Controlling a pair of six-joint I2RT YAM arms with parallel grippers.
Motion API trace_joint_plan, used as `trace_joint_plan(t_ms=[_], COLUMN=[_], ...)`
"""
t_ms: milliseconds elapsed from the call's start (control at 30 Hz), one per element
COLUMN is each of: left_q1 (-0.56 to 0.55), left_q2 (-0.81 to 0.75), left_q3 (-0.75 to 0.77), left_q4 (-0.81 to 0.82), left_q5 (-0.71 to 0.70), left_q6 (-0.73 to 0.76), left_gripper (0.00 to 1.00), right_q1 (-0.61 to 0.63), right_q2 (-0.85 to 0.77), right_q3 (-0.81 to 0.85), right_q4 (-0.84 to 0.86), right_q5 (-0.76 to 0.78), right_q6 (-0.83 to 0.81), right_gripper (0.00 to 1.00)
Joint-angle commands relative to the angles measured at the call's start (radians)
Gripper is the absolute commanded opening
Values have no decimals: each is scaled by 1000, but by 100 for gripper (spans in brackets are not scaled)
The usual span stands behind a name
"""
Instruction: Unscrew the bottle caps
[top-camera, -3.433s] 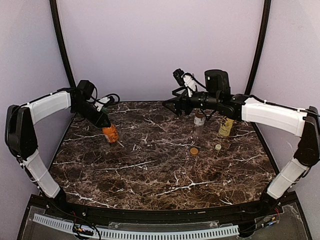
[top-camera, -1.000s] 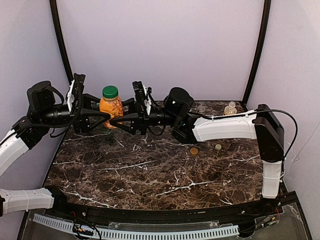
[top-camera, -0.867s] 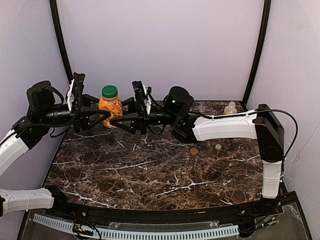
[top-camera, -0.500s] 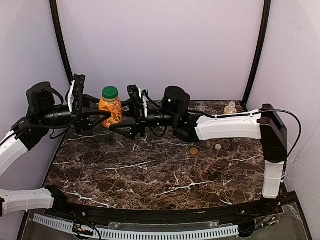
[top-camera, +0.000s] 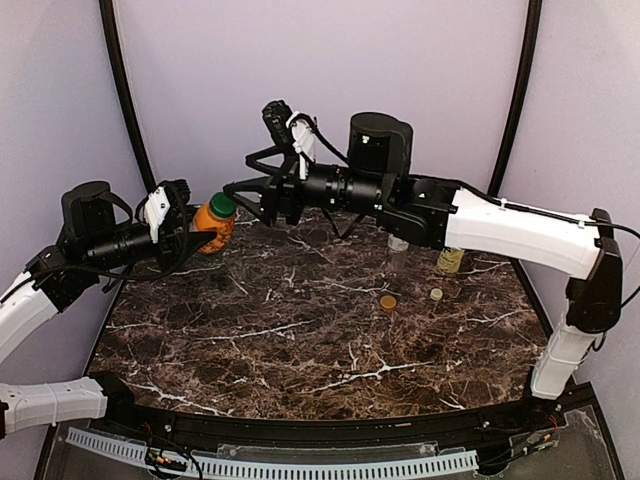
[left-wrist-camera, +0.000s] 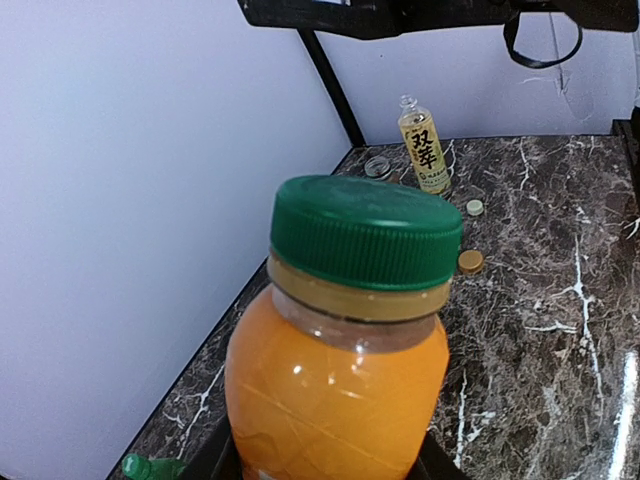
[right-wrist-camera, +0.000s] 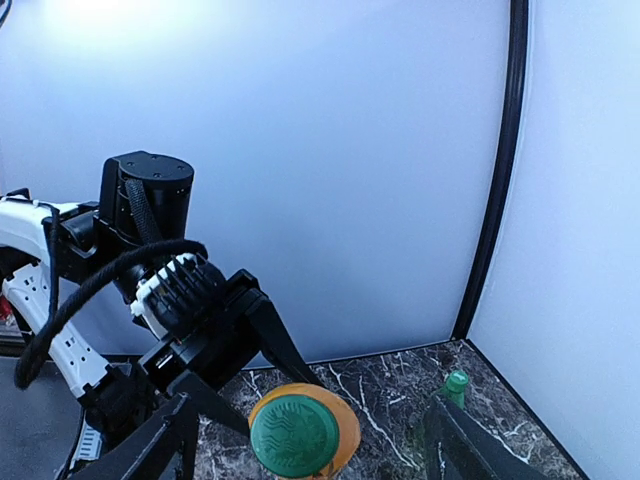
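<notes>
The left end effector (top-camera: 205, 232) is shut tight on the orange juice bottle (top-camera: 214, 229) and holds it tilted above the desk (top-camera: 300, 340). The right end effector (top-camera: 243, 197) is wide open, close to the bottle's green cap (top-camera: 222, 205) but not touching it. Two loose caps lie on the desk: the golden-brown cap (top-camera: 387, 301) and the cream cap (top-camera: 436, 294). Behind them stand the brown bottle (top-camera: 399, 243) and the tea bottle (top-camera: 452, 257). Only the wrist views show a fourth one, the green bottle (right-wrist-camera: 455, 383).

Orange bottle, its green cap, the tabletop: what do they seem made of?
Orange bottle: clear glossy plastic, probably; highlights, juice shows through. Green cap: opaque plastic, ribbed rim. Tabletop: dark polished marble or a look-alike; white veins, reflections.
</notes>
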Motion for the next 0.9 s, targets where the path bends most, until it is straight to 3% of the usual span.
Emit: trace_joint_plan(t_ms=[0,267,433,633,833,867], left_q1=[-12,-14,-16,-16,-16,-16], left_q2=[-4,2,2,-2,-10,-12], left_q3=[-9,-5,-5,-8,-12,-13], left_q4=[-1,-3,2,3,7,6], left_q5=[-81,-83,-76,-71,-62,-58], left_q6=[80,95,91,91,80,77], left_gripper=[18,18,18,18,18,23], right_q1=[38,71,73,71,65,61], right_q2=[80,179,202,213,212,209], right_q3=[113,263,282,286,283,280], right_q4=[-116,-232,-266,-267,-279,-282], right_q5=[165,169,183,161,152,154], right_q6=[32,25,27,32,31,31], right_gripper=[75,74,64,33,12,5])
